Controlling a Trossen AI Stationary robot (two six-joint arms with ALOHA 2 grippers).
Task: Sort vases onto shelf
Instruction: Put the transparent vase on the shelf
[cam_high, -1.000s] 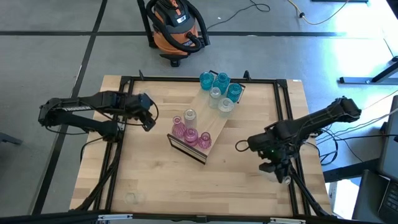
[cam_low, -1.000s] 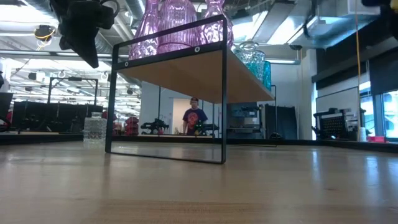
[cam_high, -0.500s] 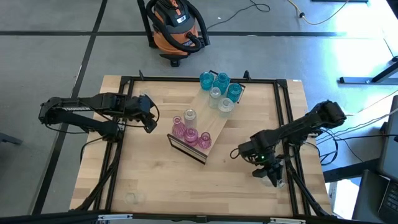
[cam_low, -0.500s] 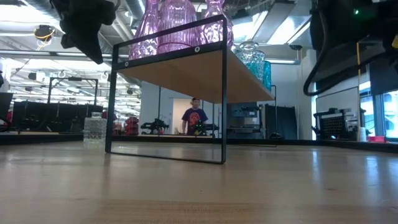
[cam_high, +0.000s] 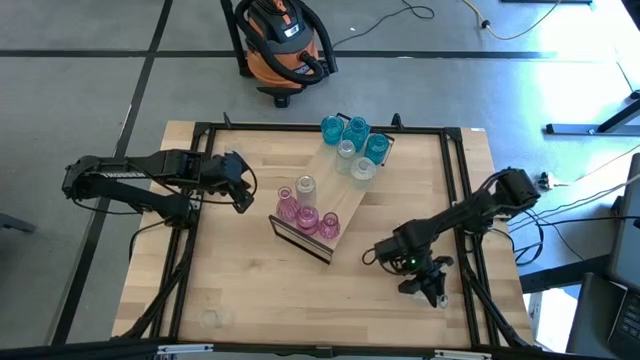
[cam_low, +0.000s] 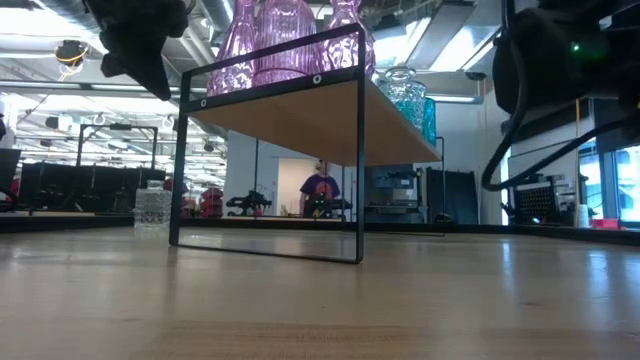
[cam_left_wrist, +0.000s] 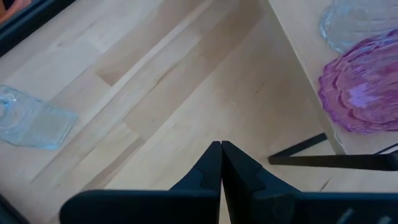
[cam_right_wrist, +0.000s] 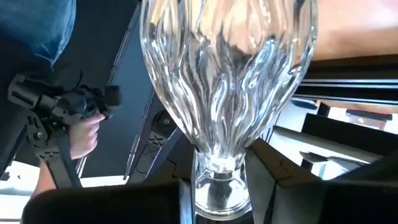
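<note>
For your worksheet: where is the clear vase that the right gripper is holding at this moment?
The clear vase fills the right wrist view, gripped at its neck by the right gripper, over the table's front right, right of the shelf.

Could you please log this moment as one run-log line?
right claw: shut on clear vase | left claw: shut, beside shelf

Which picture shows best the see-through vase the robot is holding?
The right wrist view: the clear vase fills it, its neck between the right gripper fingers. From above it is barely visible at the gripper. The low and left wrist views miss it.
</note>
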